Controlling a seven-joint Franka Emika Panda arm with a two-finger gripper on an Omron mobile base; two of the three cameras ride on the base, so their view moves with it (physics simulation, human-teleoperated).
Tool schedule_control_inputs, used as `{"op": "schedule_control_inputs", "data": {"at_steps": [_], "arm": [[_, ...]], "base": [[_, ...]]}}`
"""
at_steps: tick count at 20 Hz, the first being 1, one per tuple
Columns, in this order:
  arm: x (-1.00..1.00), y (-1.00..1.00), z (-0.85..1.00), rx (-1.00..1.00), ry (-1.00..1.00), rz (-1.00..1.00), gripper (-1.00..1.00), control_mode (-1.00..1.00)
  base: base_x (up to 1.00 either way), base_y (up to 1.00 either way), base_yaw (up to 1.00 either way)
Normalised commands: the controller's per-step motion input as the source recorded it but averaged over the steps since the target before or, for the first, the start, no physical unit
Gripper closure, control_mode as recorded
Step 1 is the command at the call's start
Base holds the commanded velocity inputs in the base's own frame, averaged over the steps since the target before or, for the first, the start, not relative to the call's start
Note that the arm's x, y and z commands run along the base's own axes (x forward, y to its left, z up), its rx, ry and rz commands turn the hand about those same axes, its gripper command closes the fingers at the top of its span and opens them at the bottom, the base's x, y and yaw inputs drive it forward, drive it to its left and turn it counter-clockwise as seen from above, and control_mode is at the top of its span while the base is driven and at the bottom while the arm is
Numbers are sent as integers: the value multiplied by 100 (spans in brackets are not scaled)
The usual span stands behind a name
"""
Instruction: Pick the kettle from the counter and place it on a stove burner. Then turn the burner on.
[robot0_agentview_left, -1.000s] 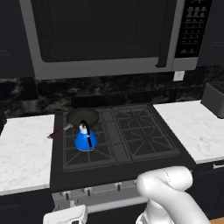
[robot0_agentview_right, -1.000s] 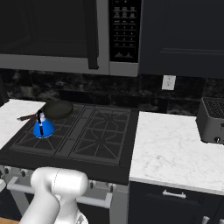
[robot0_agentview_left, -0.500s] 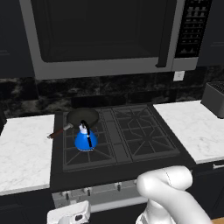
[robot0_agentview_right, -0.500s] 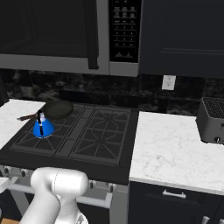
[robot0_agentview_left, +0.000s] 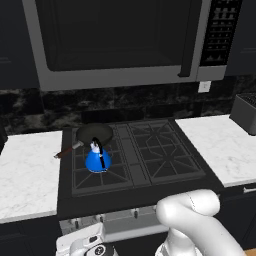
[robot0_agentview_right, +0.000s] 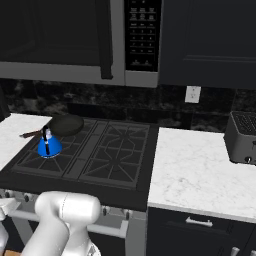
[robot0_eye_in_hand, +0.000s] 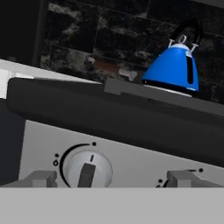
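Much of the arm was lost from where I stood: its white elbow bulged up at the bottom of both base views, and the hand itself sat low in front of the stove, half cut off by the lower edge of the left base view. The fingers (robot0_eye_in_hand: 111, 180) showed in the hand view as two small grey tips (robot0_eye_in_hand: 39, 178) at the bottom, set wide apart with nothing between them, a round control knob (robot0_eye_in_hand: 86, 168) on the stove's pale front panel lying between and just beyond them; whether they touched it I could not tell. A second knob to the right was cut off, only its marks visible. The kettle (robot0_agentview_left: 98, 158) stood upright on the front left stove burner (robot0_agentview_left: 95, 172), its black handle arching over the top. Just behind it, on the rear left grate, lay a round black frying pan (robot0_agentview_left: 93, 133), its reddish handle (robot0_agentview_left: 64, 151) poking out over the cooktop's edge toward the left worktop (robot0_agentview_left: 25, 170). From the hand view the pan was hidden behind the cooktop's dark lip, all but a bit of its handle. A microwave (robot0_agentview_left: 120, 40) hung above the stove, a wall socket (robot0_agentview_right: 192, 94) sat on the dark backsplash, and a dark toaster (robot0_agentview_right: 242, 137) stood on the right worktop, cropped at the frame's edge.
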Motion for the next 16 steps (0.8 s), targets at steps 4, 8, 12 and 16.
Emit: {"op": "schedule_control_inputs", "data": {"at_steps": [4, 8, 12, 16], "arm": [[0, 23, -2, 0, 0, 11, -100, -100], [1, 9, -12, 0, 0, 5, -100, -100], [0, 0, -34, 0, 0, 0, -100, -100], [0, 0, -16, 0, 0, 0, -100, -100]], "base": [[0, 0, 0], [0, 0, 0], [0, 0, 0], [0, 0, 0]]}}
